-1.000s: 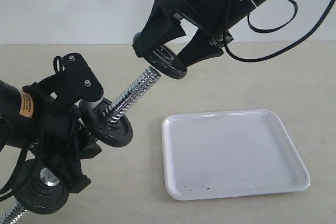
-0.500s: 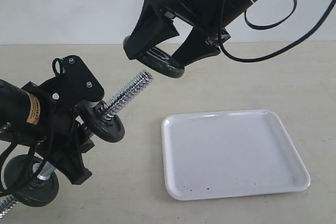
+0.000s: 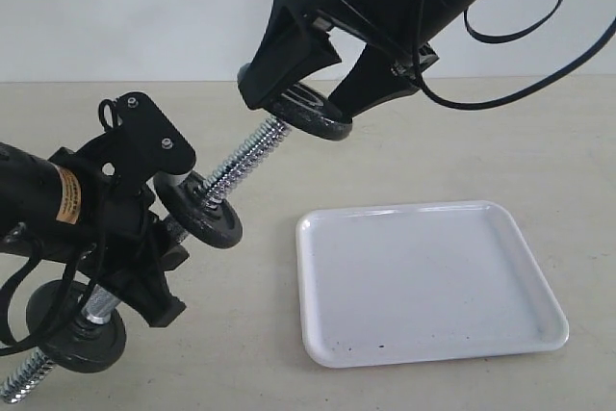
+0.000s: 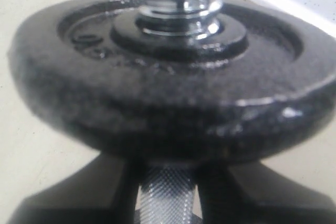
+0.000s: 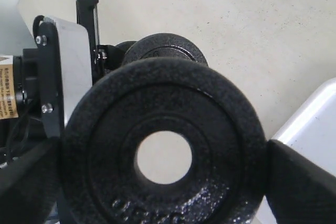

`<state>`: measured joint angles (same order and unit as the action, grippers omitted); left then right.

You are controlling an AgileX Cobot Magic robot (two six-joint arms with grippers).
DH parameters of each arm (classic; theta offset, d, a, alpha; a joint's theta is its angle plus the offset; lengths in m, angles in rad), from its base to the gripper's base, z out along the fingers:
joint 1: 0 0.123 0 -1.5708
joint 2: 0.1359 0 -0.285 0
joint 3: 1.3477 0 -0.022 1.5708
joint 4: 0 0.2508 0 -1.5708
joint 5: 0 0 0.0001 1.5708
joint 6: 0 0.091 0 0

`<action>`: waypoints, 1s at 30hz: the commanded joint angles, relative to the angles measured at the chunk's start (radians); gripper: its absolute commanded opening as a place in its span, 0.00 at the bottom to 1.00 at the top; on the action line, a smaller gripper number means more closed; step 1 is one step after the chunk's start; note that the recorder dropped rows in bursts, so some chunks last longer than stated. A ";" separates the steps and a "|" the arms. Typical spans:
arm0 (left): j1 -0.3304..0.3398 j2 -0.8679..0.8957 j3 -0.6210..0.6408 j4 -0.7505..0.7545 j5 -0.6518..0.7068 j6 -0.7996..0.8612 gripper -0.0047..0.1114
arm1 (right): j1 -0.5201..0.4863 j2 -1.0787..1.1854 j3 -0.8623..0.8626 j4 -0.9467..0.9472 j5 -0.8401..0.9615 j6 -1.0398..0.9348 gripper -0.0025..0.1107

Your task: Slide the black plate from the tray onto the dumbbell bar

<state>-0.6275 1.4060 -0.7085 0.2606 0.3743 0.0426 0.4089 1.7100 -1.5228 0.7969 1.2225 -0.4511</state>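
On the beige worktop (image 3: pixel 539 141) the white tray (image 3: pixel 306 286) lies empty. Left of it, the left claw (image 3: pixel 154 228) is clamped on the dumbbell bar (image 3: pixel 241 163), which has swung up in the last half second. Its threaded tip now meets the underside of the black plate (image 3: pixel 318 120), held aloft by its rim in the wide-set right claw (image 3: pixel 306 103). Only worktop shows through the plate's hole (image 5: pixel 164 157), so threading looks not yet begun.
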 commanded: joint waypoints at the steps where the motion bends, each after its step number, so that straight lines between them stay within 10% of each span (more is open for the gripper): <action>1: 0.002 -0.039 -0.035 -0.010 -0.184 -0.013 0.08 | 0.002 -0.013 -0.013 0.054 -0.001 -0.018 0.02; 30: 0.002 -0.132 -0.035 -0.017 -0.177 -0.013 0.08 | 0.000 0.079 -0.013 0.134 -0.001 -0.113 0.02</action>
<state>-0.6275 1.3392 -0.7061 0.2253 0.4840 0.0368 0.4089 1.8036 -1.5228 0.8845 1.2177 -0.5490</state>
